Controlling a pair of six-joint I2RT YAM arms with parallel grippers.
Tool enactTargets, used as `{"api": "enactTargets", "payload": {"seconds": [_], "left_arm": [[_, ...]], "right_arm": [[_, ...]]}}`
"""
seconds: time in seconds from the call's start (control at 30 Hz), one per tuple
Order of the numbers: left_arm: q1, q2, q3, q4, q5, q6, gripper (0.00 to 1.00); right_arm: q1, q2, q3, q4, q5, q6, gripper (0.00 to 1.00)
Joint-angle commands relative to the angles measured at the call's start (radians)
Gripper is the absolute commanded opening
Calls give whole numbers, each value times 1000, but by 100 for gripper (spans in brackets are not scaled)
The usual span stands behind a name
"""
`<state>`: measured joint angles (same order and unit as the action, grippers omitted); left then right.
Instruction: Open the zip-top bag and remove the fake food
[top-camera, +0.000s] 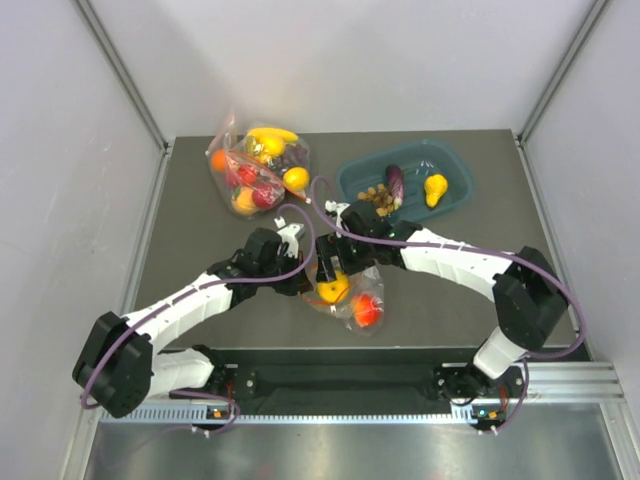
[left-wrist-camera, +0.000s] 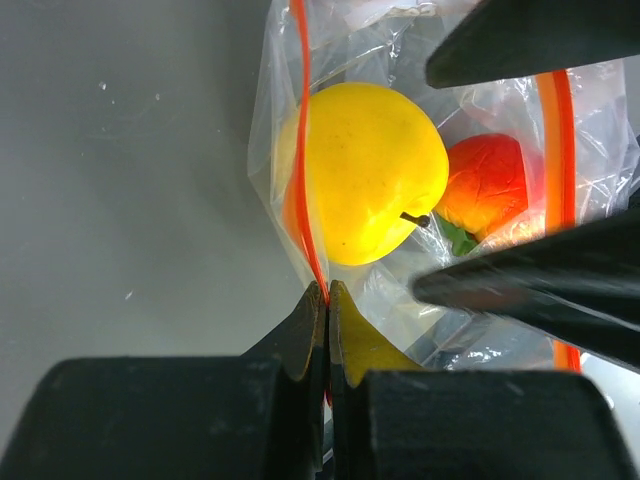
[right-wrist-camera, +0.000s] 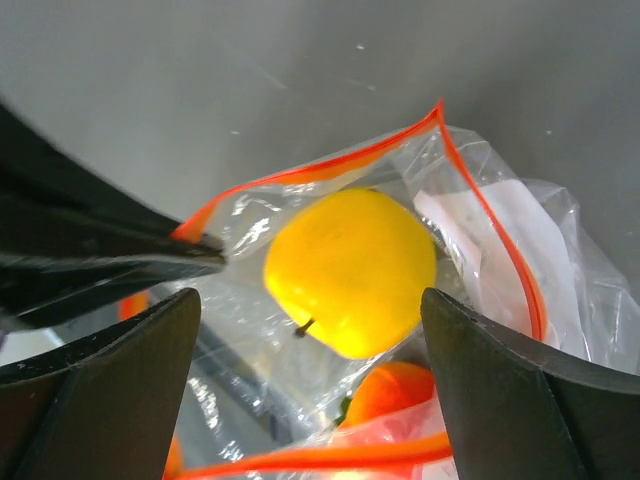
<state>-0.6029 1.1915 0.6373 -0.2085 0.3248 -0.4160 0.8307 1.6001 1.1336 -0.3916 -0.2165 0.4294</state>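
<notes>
Looking from above, the bag (top-camera: 352, 300) lies on the table (top-camera: 200, 220) between both arms, near the front edge; a tray (top-camera: 415, 165) behind it holds several toys. In the left wrist view, the left gripper (left-wrist-camera: 327, 300) is pinched tight on the red zip strip, probably anchoring one lip so the mouth gapes. In the right wrist view, the right gripper (right-wrist-camera: 310, 300) is spread wide and grips nothing. It straddles a glossy round yellow fruit (right-wrist-camera: 350, 270) inside the crinkly clear plastic, beside a red tomato (right-wrist-camera: 395, 390).

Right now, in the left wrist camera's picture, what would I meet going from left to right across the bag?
Bare grey table → red zip strip → yellow fruit → red tomato → second red zip strip.
</notes>
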Motion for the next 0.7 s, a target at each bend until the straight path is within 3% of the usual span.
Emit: {"api": "enactTargets", "payload": {"seconds": [0.0, 0.5, 0.6, 0.63, 0.67], "left_arm": [[-1, -13, 1, 54, 16, 13, 0], [-3, -13, 1, 58, 20, 13, 0], [-1, -16, 1, 57, 22, 13, 0], [-1, -18, -1, 57, 22, 13, 0], [-1, -20, 1, 55, 20, 14, 0]], "right_arm": [[24, 32, 25, -13, 52, -41, 90], [93, 129, -43, 51, 118, -17, 84], [93, 144, -54, 100, 120, 9, 76], [93, 141, -64, 120, 132, 23, 63], [93, 129, -69, 126, 141, 31, 58]]}}
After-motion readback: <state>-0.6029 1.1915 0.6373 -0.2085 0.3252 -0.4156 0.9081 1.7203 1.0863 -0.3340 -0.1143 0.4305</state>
